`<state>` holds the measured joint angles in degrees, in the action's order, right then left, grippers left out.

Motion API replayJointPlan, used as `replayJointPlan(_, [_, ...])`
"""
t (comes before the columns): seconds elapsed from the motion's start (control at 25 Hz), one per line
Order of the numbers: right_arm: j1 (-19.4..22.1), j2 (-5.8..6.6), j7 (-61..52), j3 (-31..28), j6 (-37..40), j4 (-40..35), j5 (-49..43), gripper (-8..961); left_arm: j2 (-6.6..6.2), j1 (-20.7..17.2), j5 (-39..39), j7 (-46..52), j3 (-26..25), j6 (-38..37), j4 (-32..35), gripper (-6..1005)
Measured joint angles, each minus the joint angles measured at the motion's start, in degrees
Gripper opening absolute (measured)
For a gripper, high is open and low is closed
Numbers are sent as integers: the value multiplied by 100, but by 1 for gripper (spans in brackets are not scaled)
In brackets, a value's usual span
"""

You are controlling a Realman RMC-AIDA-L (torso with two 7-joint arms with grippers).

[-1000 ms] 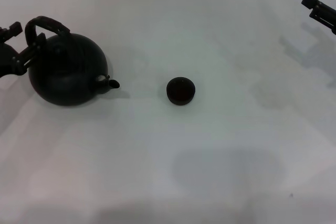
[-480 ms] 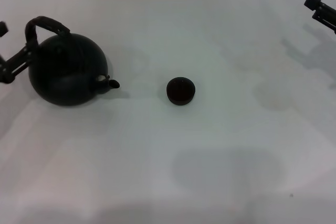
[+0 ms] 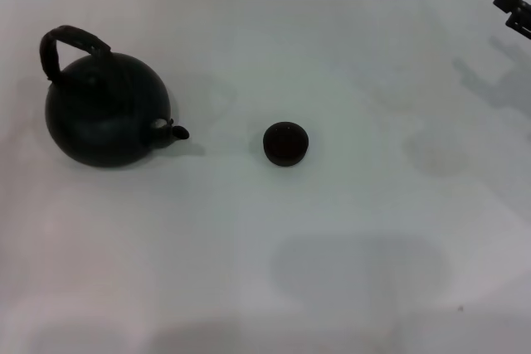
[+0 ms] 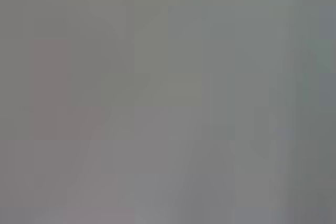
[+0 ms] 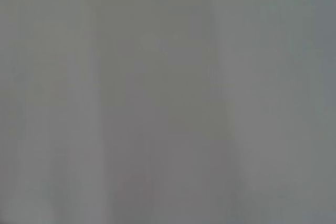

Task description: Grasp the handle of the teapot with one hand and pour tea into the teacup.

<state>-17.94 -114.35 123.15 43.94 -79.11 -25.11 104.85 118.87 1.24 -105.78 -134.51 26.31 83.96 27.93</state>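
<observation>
The black round teapot point(image 3: 106, 111) stands upright at the left of the white table, its short spout point(image 3: 177, 131) turned toward the centre. Its dark arched handle point(image 3: 66, 41) loops over the top, with nothing holding it. The small dark teacup point(image 3: 286, 143) sits near the middle of the table, to the right of the spout and well apart from it. My left gripper is out of the head view. Only a tip of my right gripper point(image 3: 516, 5) shows at the far right edge, far from both objects. Both wrist views show only plain grey.
The white table point(image 3: 332, 246) stretches around the two objects. Faint shadows lie on it at the right and near the front.
My left gripper has drawn back from the teapot's left side and left the view. The right gripper has slid further toward the right edge. Teapot and teacup have not moved.
</observation>
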Motion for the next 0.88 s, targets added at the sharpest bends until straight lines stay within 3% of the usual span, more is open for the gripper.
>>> replayJointPlan(0.16, [12, -7, 211, -20, 76, 136, 5, 851, 6, -49, -4, -27, -795, 15, -177, 781])
replayJointPlan(0.32, [17, -19, 699, -266, 170, 545, 141, 851, 7, -62, -5, -149, -1182, 18, -404, 780])
replayJointPlan(0.72, [31, -27, 2444, -1933, 159, 1839, 756, 847, 25, 11, -518, -850, -1346, 270, -1066, 774])
replayJointPlan(0.88, [29, -26, 2647, -2165, 203, 1901, 800, 842, 25, 131, -607, -1284, -1348, 277, -1434, 774])
